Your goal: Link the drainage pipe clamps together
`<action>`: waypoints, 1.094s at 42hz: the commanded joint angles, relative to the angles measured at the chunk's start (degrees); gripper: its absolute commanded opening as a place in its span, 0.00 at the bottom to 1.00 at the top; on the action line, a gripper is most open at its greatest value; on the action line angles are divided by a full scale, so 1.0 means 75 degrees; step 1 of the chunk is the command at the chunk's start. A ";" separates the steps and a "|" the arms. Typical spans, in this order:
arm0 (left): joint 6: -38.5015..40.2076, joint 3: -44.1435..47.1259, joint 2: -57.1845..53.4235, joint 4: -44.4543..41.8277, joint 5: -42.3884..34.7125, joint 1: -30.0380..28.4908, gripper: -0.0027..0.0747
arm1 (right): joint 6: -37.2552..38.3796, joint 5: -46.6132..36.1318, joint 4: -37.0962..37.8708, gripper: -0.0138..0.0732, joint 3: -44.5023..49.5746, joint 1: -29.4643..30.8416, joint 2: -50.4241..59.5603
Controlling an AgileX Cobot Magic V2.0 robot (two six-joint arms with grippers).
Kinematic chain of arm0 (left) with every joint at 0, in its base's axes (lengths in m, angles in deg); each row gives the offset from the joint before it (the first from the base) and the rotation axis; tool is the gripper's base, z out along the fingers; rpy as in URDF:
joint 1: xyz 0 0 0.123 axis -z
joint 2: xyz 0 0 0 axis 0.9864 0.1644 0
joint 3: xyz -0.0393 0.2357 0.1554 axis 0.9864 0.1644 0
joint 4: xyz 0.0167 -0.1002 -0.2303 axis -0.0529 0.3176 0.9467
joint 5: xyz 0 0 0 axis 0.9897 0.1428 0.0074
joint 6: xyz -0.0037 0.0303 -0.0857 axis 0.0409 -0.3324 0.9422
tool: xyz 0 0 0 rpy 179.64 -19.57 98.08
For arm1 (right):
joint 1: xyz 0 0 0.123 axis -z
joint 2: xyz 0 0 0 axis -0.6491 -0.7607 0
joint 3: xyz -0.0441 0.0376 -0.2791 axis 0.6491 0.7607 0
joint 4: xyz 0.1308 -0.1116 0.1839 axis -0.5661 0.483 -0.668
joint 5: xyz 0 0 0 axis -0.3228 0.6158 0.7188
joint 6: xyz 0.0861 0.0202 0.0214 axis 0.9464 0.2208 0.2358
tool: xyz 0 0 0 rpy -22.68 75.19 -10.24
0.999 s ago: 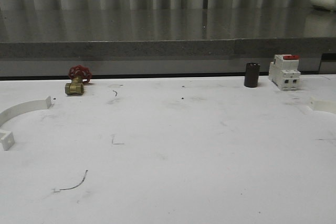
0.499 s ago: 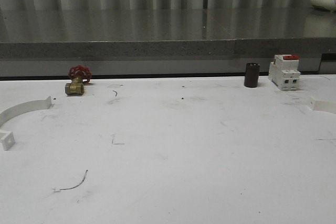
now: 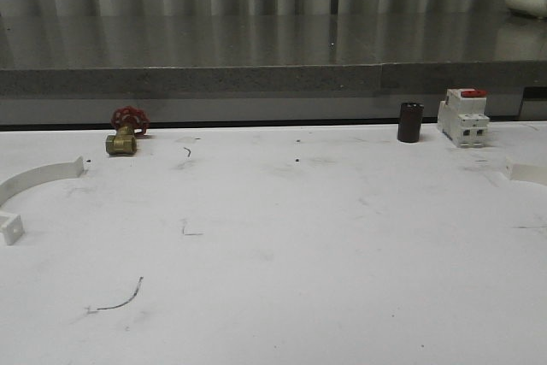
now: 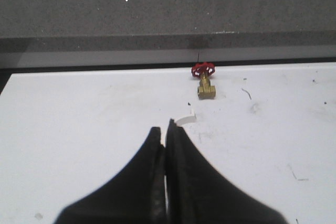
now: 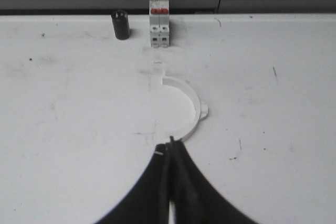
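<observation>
One white drainage pipe clamp [image 3: 34,179] lies flat at the table's far left, with a square tab [image 3: 10,228] at its near end. The other drainage pipe clamp [image 3: 526,172] shows partly at the far right edge. In the left wrist view my left gripper [image 4: 164,129] is shut with nothing in it, and one end of the left clamp [image 4: 185,120] peeks out just beyond its fingertips. My right gripper [image 5: 168,145] is shut and empty too. The right clamp [image 5: 192,104] curves on the table just past its tips, its near end hidden behind them.
A brass valve with a red handwheel [image 3: 125,132] stands at the back left. A black cylinder [image 3: 410,121] and a white breaker with a red top [image 3: 463,116] stand at the back right. A grey ledge [image 3: 273,79] runs behind the white table.
</observation>
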 commanded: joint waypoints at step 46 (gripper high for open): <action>0.0070 -0.1541 0.4503 -0.0166 0.0261 -0.0002 0.65 | -0.0023 -0.0512 0.0082 0.74 -0.0186 -0.0016 -0.1535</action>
